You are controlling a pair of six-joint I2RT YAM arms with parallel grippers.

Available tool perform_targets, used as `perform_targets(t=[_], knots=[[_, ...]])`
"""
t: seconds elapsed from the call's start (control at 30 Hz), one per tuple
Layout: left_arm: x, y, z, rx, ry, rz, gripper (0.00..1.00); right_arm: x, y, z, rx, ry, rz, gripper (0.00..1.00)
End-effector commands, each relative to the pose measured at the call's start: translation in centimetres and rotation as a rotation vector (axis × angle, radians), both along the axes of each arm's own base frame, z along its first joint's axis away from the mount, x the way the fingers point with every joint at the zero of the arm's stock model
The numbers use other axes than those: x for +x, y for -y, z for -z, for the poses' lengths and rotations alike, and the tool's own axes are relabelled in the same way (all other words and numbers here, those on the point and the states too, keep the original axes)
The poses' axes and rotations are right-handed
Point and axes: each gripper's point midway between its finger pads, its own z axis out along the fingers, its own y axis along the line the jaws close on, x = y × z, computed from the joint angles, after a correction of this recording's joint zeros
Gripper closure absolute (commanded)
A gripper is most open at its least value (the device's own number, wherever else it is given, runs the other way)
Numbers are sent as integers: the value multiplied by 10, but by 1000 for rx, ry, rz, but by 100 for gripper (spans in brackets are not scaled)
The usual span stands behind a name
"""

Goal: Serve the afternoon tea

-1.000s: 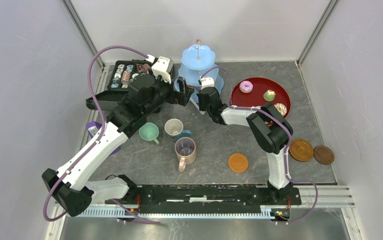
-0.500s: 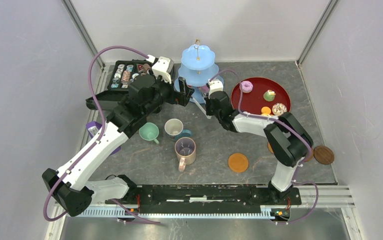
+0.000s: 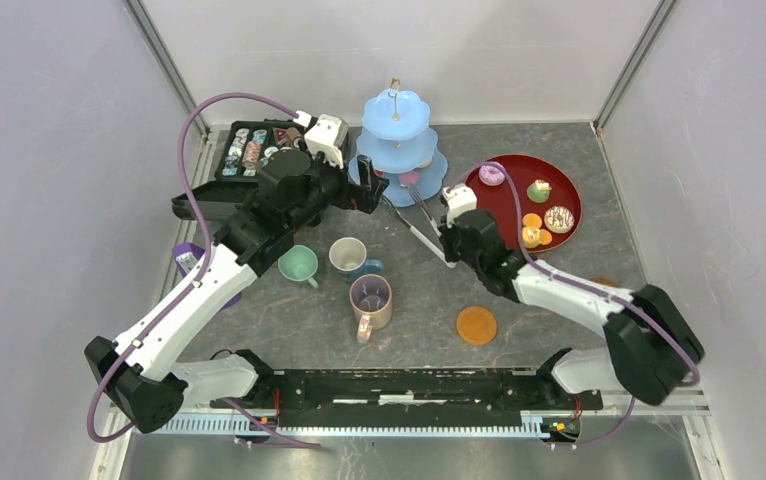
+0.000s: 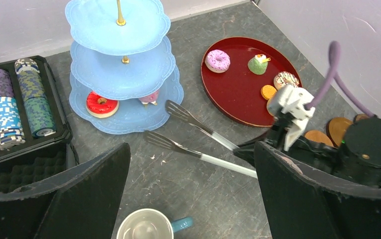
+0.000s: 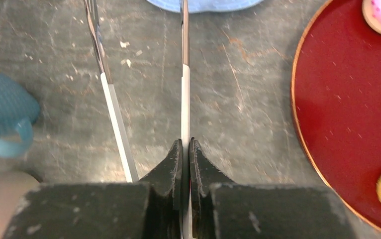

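The pale-blue stand [image 3: 396, 110] holds a red doughnut [image 4: 101, 103] and a pink pastry [image 4: 149, 97] on its bottom tier. The red tray [image 3: 504, 200] carries a pink doughnut [image 3: 492, 174], a green pastry [image 3: 539, 190], a white-brown doughnut [image 3: 559, 218] and small orange pastries [image 3: 531, 236]. My right gripper [image 3: 447, 236] is shut on one arm of the metal tongs [image 5: 185, 89], between stand and tray. My left gripper [image 3: 364, 190] is open and empty beside the stand. Mint [image 3: 297, 264], white-and-blue [image 3: 348, 256] and pink-purple [image 3: 370, 300] mugs stand mid-table. The olive mug is hidden.
A black case of chips [image 3: 249, 150] sits at the back left. An orange-brown coaster [image 3: 476, 325] lies near the front, and more coasters [image 4: 340, 129] lie behind the right arm. Grey walls close in the table on three sides.
My right gripper has drawn back from the stand's bottom tier toward the near right, taking the tongs with it. The left arm has not moved.
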Motion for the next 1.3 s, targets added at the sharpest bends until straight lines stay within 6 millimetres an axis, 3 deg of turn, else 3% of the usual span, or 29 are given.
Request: perform_targets(t=[0.0,0.27,0.43,0.7,0.87,1.13,1.27], knots=[[0,4,-14,-27,50,14,0,-22,38,-5,-74,22,61,100],[2,3,-12,-24,49,9,0,-31,141,-24,-90,43,379,100],[0,5,-13,-30,50,23,0,-27,181,-12,-109,-3,502,100],[-4,4,-21,-38,68,29,0,-17,188,21,-94,-117,572,100],[-2,1,-21,-32,76,15,0,-11,177,29,-69,-151,546,99],[-3,10,-16,-57,48,46,0,8,172,23,-77,-138,527,73],[0,12,-10,-46,35,46,0,18,166,18,-82,-138,502,66]])
